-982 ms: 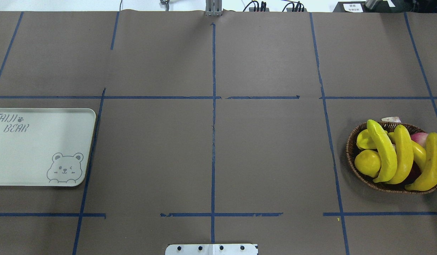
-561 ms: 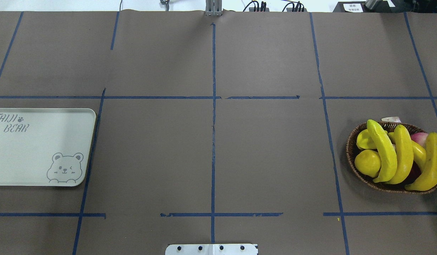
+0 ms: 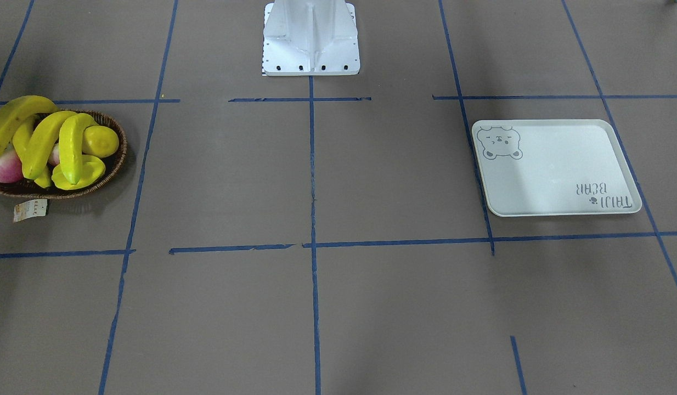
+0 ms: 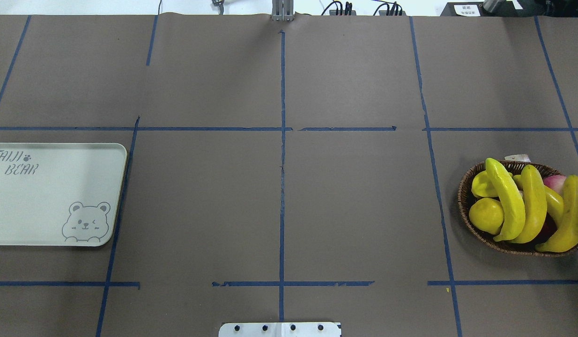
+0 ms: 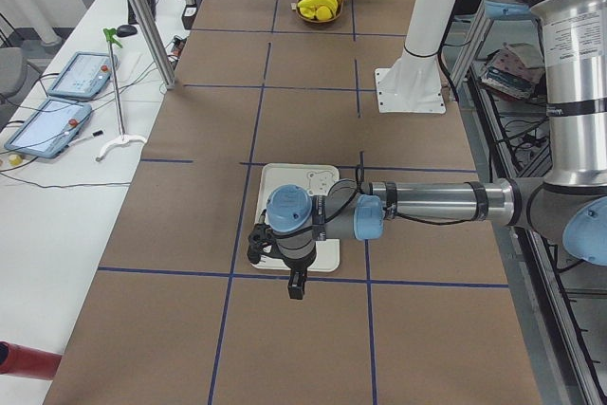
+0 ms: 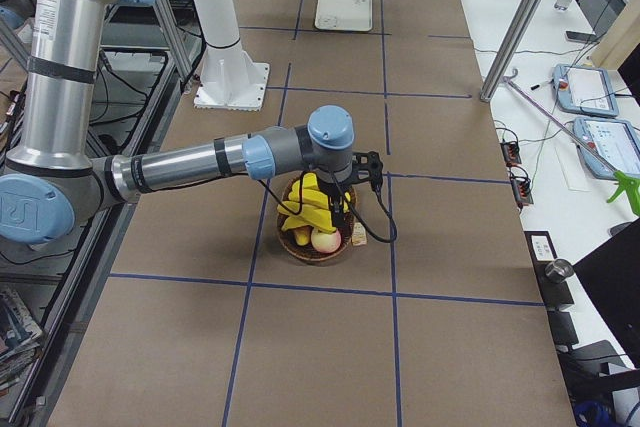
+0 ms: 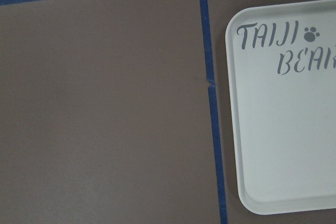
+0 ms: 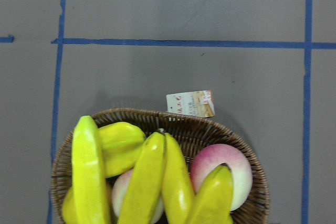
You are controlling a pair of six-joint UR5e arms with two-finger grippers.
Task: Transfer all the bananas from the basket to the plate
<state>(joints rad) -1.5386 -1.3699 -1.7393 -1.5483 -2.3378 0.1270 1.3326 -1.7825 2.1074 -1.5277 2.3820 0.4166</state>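
Your left jaws hang below the wrist of the left arm point(image 5: 427, 204), which reaches out low over the counter point(image 4: 354, 196). From the side camera they sit by the near end of the plate point(image 4: 50, 196). Only that side view catches them, so you cannot tell whether they are spread or pressed together. The left wrist camera looks straight down on the plate's lettered corner and a line of blue tape point(image 7: 212, 108) beside it.

Your right jaws point down from the right arm point(image 6: 180, 169) directly above the basket point(image 4: 462, 206). Again only a side view shows them, so you cannot tell whether they are open or closed, but they are clear of the fruit.

All four bananas point(image 4: 507, 206) lie in the basket at the counter's right end, well apart from the plate at its left end. The darker banana point(image 4: 572, 215) rests along the basket's outer rim and juts past it. A lemon point(image 4: 485, 215), a starfruit point(image 4: 481, 186) and a pink peach point(image 4: 555, 182) share the basket. A paper tag point(image 4: 517, 158) lies just behind it.
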